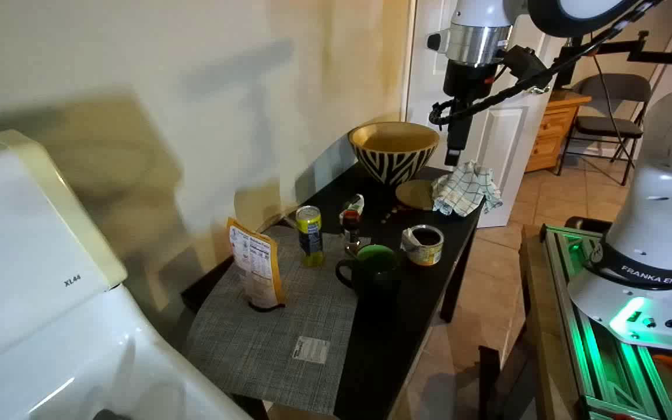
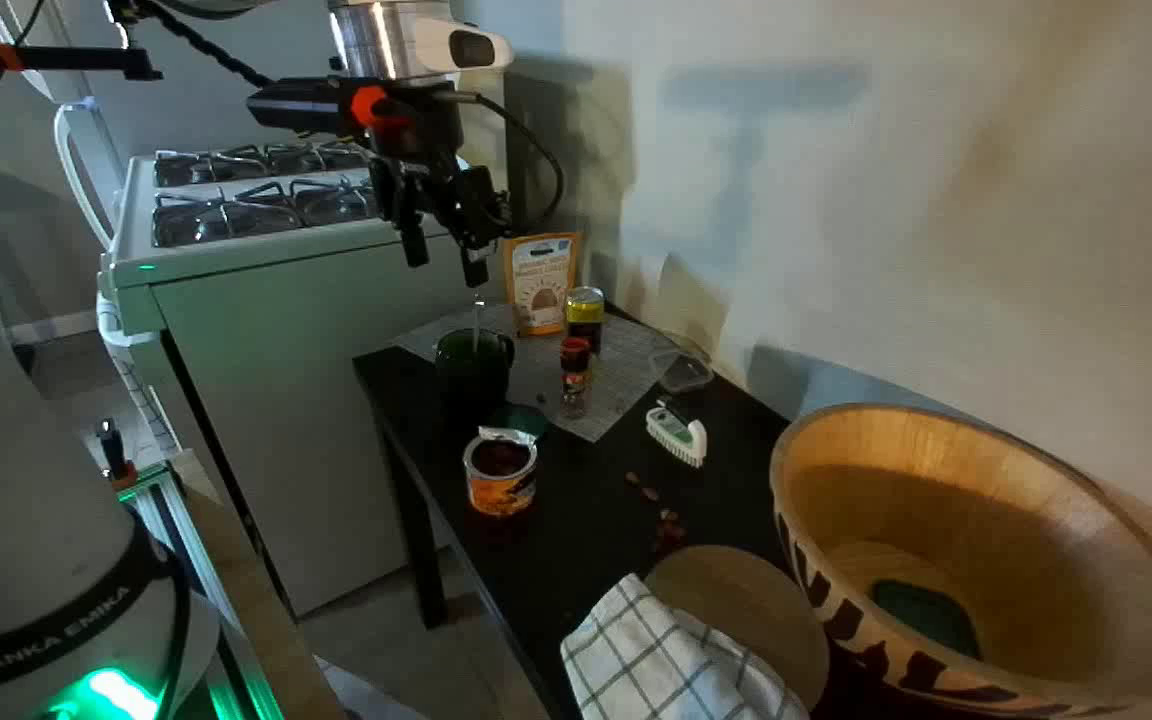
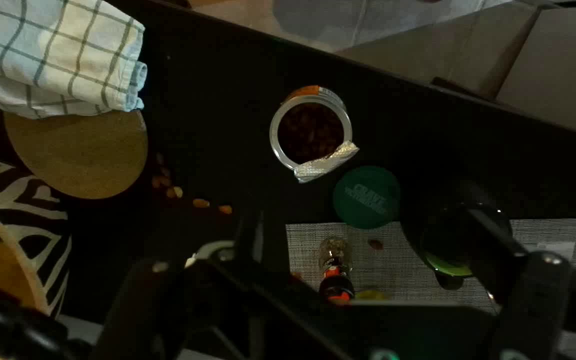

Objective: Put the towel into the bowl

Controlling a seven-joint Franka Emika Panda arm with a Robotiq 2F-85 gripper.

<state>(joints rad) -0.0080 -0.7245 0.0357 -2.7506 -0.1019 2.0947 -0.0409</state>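
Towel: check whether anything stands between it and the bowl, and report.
Nothing upright is visible between the towel and the bowl; the tan disc lies low there, partly covered by the towel in the wrist view. The bowl's own height likely needs clearing.

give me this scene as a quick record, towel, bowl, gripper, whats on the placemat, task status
item to move: checked towel, crumpled, partly covering a round board
destination: striped bowl; a dark green object inside, unclear what
grasp: none; gripper open, raised above the table
other items: pouch, can and red-capped bottle, all on the placemat
opened container: tin, foil lid peeled back, brown pieces inside
task status: not done; towel outside the bowl
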